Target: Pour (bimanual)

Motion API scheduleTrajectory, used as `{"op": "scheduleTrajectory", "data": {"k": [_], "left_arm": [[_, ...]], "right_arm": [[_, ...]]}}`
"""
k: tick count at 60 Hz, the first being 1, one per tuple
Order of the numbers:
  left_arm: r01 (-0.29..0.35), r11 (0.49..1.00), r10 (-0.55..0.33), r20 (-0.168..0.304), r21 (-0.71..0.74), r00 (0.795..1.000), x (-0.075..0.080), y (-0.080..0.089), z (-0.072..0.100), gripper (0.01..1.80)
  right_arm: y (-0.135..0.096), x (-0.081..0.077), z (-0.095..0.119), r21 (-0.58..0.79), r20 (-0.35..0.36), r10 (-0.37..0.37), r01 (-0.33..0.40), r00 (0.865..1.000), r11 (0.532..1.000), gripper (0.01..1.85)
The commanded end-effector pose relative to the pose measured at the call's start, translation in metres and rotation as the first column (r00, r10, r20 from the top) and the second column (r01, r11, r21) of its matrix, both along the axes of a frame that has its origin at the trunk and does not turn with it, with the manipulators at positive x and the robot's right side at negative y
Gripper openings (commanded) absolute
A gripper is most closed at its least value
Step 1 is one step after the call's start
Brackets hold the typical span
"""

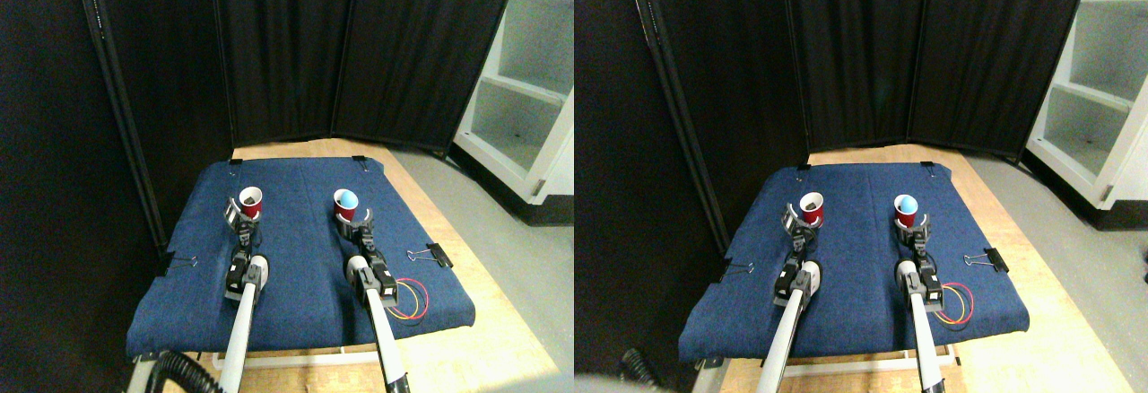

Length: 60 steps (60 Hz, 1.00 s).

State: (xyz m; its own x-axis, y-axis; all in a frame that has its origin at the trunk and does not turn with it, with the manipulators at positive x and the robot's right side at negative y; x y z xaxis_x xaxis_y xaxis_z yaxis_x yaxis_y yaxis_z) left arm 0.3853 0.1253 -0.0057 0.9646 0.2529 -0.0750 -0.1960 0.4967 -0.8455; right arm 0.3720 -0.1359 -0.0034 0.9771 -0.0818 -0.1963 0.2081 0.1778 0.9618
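On blue cloth, two red cups

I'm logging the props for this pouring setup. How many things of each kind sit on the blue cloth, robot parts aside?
Red cups: 2, the left cup and the right cup, whose inside looks blue
Binder clips: 2 seen clearly, the right clip and the left clip
Total: 4

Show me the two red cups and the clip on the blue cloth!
left red cup (pixel 251 201): stereo pair view, on its outer wall.
right red cup (pixel 346 201): stereo pair view, on the blue inside at its mouth.
binder clip (pixel 439 254): stereo pair view, on its black body.
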Motion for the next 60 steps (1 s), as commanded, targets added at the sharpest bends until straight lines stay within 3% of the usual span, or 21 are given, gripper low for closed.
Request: {"op": "scheduleTrajectory", "data": {"k": [1, 11, 14, 20, 40, 50, 60], "left_arm": [[0.002, 1.000, -0.002, 0.026, -0.015, 1.000, 0.005, -0.005, 0.001, 0.91], [-0.013, 0.994, 0.014, 0.012, -0.112, 1.000, 0.005, -0.005, -0.004, 1.00], [-0.015, 0.993, 0.017, 0.009, -0.121, 1.000, 0.005, -0.005, -0.006, 1.11], [-0.016, 0.989, 0.018, 0.009, -0.150, 1.000, 0.006, -0.006, -0.009, 1.16], [-0.065, 0.962, 0.065, -0.008, -0.264, 0.998, 0.008, -0.014, -0.021, 1.07], [-0.053, 0.957, 0.053, -0.010, -0.285, 0.999, 0.010, -0.015, -0.028, 1.03], [-0.049, 0.958, 0.046, -0.016, -0.282, 0.999, 0.009, -0.017, -0.031, 1.06]], "right_arm": [[0.005, 0.006, 0.000, 0.012, 0.017, 0.007, -0.008, 1.000, 1.000, 0.65], [0.006, 0.009, -0.004, 0.104, -0.014, -0.028, 0.029, 1.000, 0.994, 0.87], [0.006, 0.009, -0.006, 0.110, -0.012, -0.029, 0.030, 1.000, 0.993, 0.89], [0.006, 0.010, -0.008, 0.132, -0.015, -0.035, 0.036, 0.999, 0.991, 0.95], [0.006, 0.012, -0.012, 0.173, -0.020, -0.044, 0.047, 0.999, 0.984, 1.01], [0.006, 0.013, -0.014, 0.177, -0.011, -0.042, 0.043, 0.999, 0.983, 1.00], [0.008, 0.016, -0.014, 0.231, -0.015, -0.043, 0.045, 0.999, 0.972, 1.12]]}}
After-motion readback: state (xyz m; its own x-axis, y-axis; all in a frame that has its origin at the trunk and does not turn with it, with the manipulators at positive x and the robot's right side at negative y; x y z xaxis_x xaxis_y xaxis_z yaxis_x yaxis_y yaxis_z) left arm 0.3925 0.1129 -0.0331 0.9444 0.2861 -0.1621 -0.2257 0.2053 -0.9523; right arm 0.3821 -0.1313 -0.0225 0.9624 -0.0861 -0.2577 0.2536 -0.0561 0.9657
